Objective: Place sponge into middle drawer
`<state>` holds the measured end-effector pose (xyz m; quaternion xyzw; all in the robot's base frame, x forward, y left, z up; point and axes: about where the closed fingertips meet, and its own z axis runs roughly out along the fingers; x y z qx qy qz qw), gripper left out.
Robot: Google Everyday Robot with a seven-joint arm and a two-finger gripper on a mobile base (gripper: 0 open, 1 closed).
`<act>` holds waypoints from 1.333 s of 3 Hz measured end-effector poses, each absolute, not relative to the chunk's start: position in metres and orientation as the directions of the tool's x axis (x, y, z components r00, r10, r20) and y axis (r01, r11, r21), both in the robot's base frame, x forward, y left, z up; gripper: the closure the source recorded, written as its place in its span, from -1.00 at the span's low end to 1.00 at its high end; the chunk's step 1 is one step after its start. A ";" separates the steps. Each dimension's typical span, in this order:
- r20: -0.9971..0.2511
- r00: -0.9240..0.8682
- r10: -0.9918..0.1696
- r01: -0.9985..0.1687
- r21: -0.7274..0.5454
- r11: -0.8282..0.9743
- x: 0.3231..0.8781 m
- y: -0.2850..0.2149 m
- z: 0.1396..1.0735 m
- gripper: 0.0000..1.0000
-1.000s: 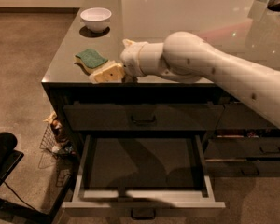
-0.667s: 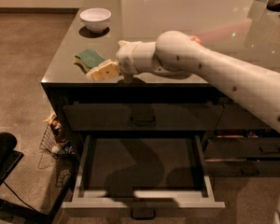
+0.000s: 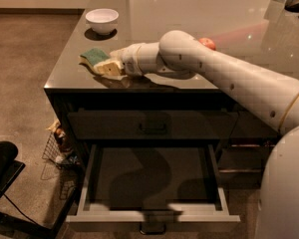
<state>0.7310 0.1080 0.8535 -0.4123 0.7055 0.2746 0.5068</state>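
While the middle drawer (image 3: 114, 216) is seen pulled wide open at the very front, its grey rim is nearest and its dark floor is shown with no sponge inside. Just above it, a dark drawer front (image 3: 152, 126) is seen shut under the counter (image 3: 70, 76) edge.

Up on the counter, near the left front corner, the sponge (image 3: 95, 57) is found tilted, with the green scouring face up and to the left and the pale yellow foam turned forward. The gripper (image 3: 109, 66) is set against it from the right at the end of the arm (image 3: 229, 76). Its fingers are still closing around the foam end, so the sponge is judged not yet held. A shadow is cast just beneath, and the sponge rests on the counter.

As for handling, the sponge is judged light, soft and springy, and not fragile. The foam is expected to give under a pinch, while the rough green face should resist slipping. A hold across the thick middle is judged best, since a hold at the wavy edge may let it flop or pivot.

Farther back, a red-orange fruit (image 3: 207, 43) is glimpsed behind the arm, and a white bowl (image 3: 101, 20) is seen well apart at the rear left.
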 end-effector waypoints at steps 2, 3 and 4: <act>-0.931 -0.200 -0.305 -0.870 0.025 0.492 0.726 0.116 0.833 0.88; -0.931 -0.200 -0.305 -0.871 0.026 0.491 0.725 0.118 0.833 1.00; -0.926 -0.160 -0.342 -0.883 -0.020 0.468 0.710 0.118 0.853 1.00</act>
